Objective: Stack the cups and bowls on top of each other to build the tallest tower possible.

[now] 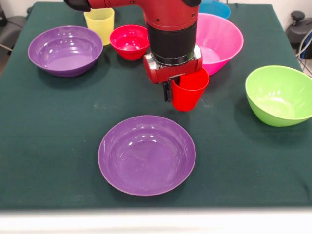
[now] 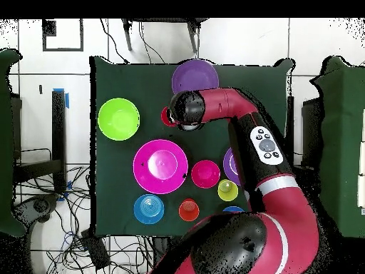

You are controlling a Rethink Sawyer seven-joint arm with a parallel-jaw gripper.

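Red cup (image 1: 189, 90) hangs in my pincer (image 1: 171, 92), nipped at rim: light, stiff, glossy plastic, prob slippery, so steady grip beside purple bowl (image 1: 146, 155).

Front view low across the table (image 1: 48, 146), facing the arm (image 1: 170, 29); overhead straight down, farther off, same table

The arm (image 1: 165, 14) is glossy red with a wide black wrist band (image 1: 171, 45). From overhead, its red links carry black joint caps and a white panel (image 2: 265, 145) of small buttons.
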